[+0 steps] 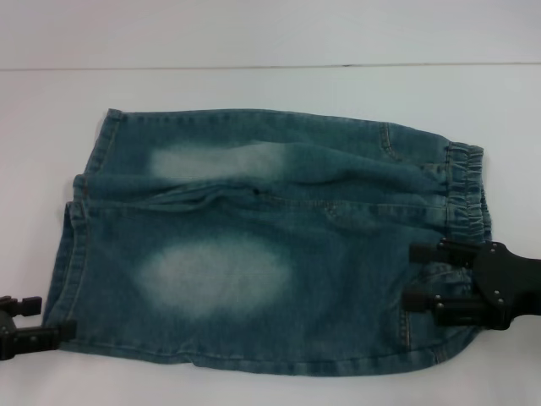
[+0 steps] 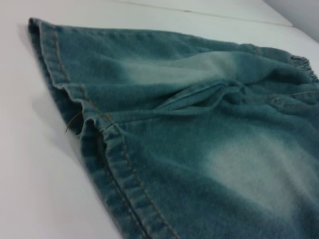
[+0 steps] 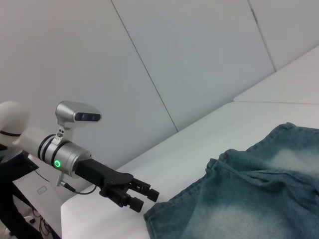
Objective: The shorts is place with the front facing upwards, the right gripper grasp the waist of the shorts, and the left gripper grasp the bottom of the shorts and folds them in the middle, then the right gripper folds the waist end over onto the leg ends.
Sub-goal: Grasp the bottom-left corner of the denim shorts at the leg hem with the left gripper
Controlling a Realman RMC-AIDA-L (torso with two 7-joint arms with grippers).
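Shorts (image 1: 254, 245) flat on white table (image 1: 254, 85), left pincer (image 1: 38, 326) parted beside hem corner, right pincer (image 1: 418, 275) parted over waistband edge

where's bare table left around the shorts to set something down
Bare table runs along the far side, beyond the shorts. Crowded: the near leg-hem corner, where the left hand sits open, and the waist end, where the right hand hangs open over it.

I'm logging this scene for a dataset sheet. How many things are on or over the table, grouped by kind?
Clothing: 1, the shorts, spread flat on the white table.
Grippers: 2, the left gripper at the leg hems, open, and the right gripper over the waist end, open.
Total: 3.
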